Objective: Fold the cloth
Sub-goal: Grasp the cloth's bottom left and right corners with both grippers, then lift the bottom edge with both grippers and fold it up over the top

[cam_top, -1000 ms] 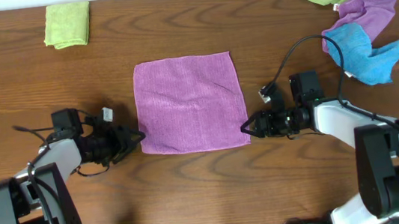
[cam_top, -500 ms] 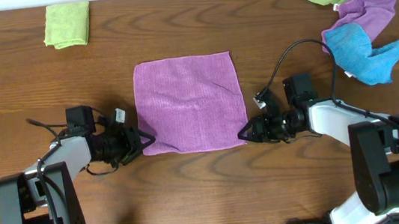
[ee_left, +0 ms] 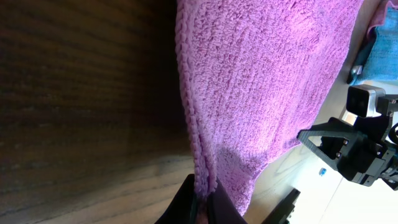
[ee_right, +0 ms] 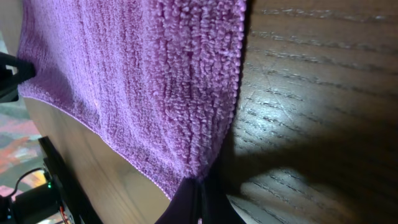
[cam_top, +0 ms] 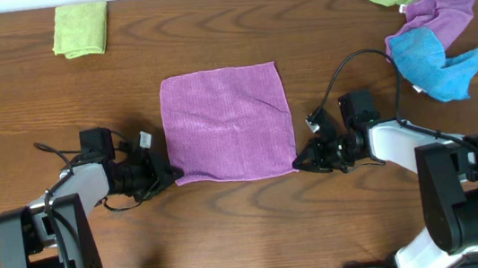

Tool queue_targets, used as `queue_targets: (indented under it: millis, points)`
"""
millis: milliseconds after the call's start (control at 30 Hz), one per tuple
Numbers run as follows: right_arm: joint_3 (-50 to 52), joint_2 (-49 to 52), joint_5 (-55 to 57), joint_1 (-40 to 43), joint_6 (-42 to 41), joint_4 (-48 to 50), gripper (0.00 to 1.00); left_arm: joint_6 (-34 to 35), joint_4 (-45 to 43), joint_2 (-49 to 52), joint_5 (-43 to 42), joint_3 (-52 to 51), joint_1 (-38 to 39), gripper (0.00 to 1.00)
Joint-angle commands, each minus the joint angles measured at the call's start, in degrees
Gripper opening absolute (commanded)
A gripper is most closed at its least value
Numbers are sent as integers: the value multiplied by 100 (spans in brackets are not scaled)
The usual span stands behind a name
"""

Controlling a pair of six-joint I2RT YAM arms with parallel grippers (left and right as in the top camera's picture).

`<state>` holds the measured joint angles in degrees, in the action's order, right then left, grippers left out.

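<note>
Though flat on the table (cam_top: 227, 27), purple cloth (cam_top: 227, 124), near corners clamped by left hand (cam_top: 171, 171) and right hand (cam_top: 296, 161).

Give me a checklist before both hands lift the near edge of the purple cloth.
1. Left hand on the near-left corner of the purple cloth: ok, closed on the edge.
2. Right hand on the near-right corner: ok, closed on the edge.
3. Cloth flat and spread: ok, one faint wrinkle.
4. Path to the far edge: ok; the green cloth and the cloth pile lie off to the sides.
5. Depth of fabric in each pinch: cannot tell.
</note>
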<state>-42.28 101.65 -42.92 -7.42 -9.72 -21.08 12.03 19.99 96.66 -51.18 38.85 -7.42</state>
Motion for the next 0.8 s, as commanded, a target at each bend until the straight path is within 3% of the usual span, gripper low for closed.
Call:
queue_targets:
  millis: [0,200,500,767]
  points:
    - [66,101,81,-48,-98,35,1,-17,24,72,-138,-7,7,6]
    - [-190,83,-396,-48,-101,-101,1,-17,31,72,-428,153,7,6]
    - [-1609,-85,-160,-50,-50,-1335,2,142,98,70,-737,1106,7,6]
    - [-2087,-83,431,-114,-107,-1021,2,671,-525,72,-238,1617,50,6]
